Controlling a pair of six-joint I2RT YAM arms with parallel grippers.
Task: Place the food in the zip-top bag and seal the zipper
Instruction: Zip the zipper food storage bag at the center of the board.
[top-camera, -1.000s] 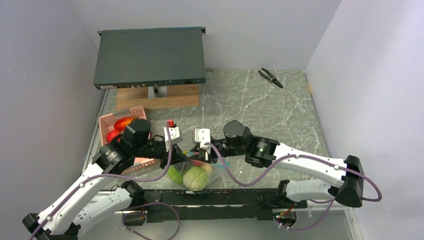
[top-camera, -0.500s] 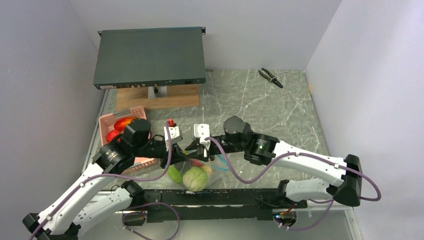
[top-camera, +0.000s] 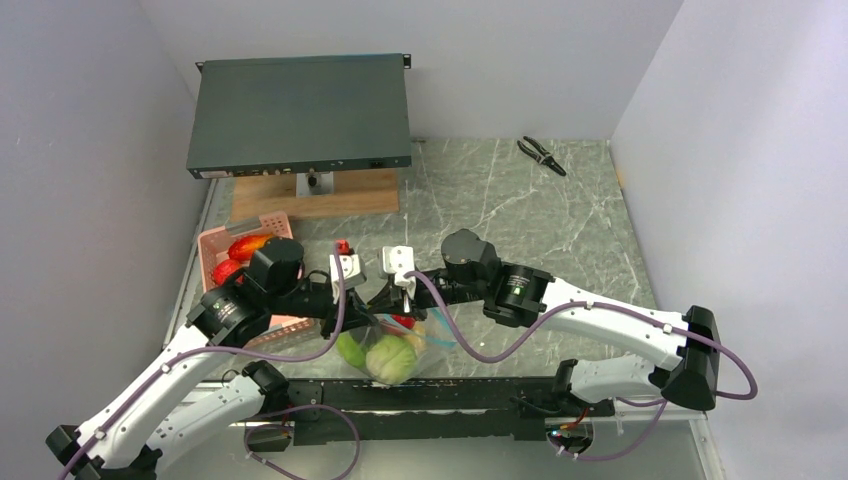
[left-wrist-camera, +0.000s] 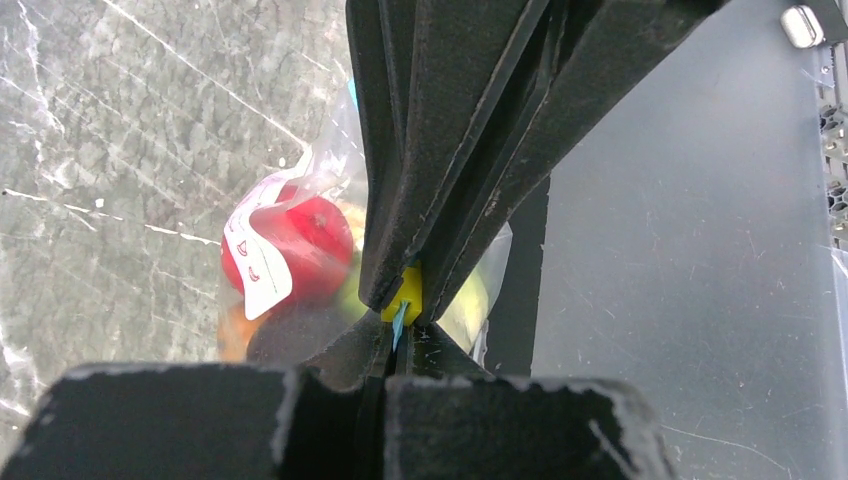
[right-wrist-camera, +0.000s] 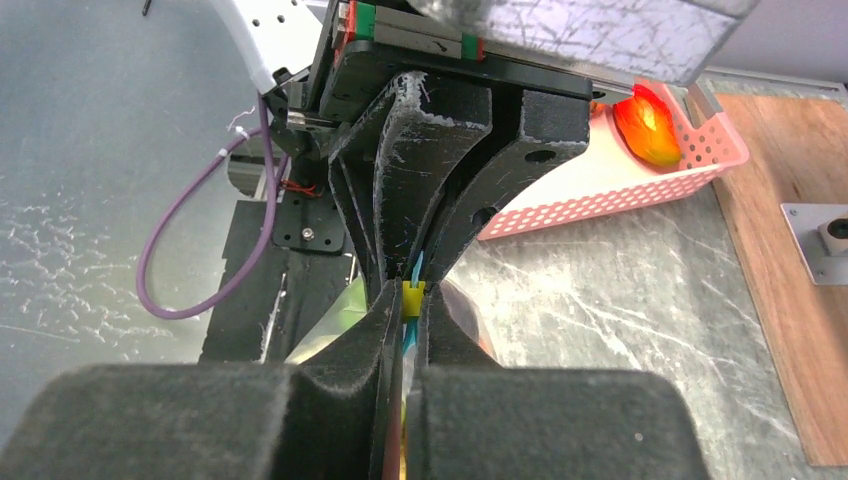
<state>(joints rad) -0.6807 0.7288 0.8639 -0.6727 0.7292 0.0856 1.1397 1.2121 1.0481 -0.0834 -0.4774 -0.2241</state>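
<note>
**A:** What is found around the claws, and what is in the way?

**B:** A pink basket (top-camera: 215, 243) is seen on the desk (top-camera: 520, 220) to the left of the left claw (left-wrist-camera: 395, 335), with some food (top-camera: 245, 247) lying in it. Beyond both claws a dark box (top-camera: 300, 110) is propped on a board (top-camera: 355, 195). Pliers (top-camera: 541, 155) are seen well beyond the right claw (right-wrist-camera: 408, 300). The claws are met tip to tip, so each is crowded only by the other.

**A:** How are the claws set?

**B:** Both are pressed almost fully closed, and the zipper (left-wrist-camera: 398, 325) is pinched between the fingers of each. A yellow slider (right-wrist-camera: 413, 292) is seen right where the tips meet.

**A:** Where is the bag, and how is it turned?

**B:** The bag (top-camera: 420, 345) is held just under the claws, on their near side, with the zipper edge uppermost at the tips. The gripped stretch of zipper is run straight from one claw to the other, along the desk's near edge. Below the tips a red piece (left-wrist-camera: 310, 235) with a white label (left-wrist-camera: 255, 270) is enclosed, and a green ball (top-camera: 392, 357) is seen nearer the bases. Whether the bag is rested on the desk cannot be told.
</note>
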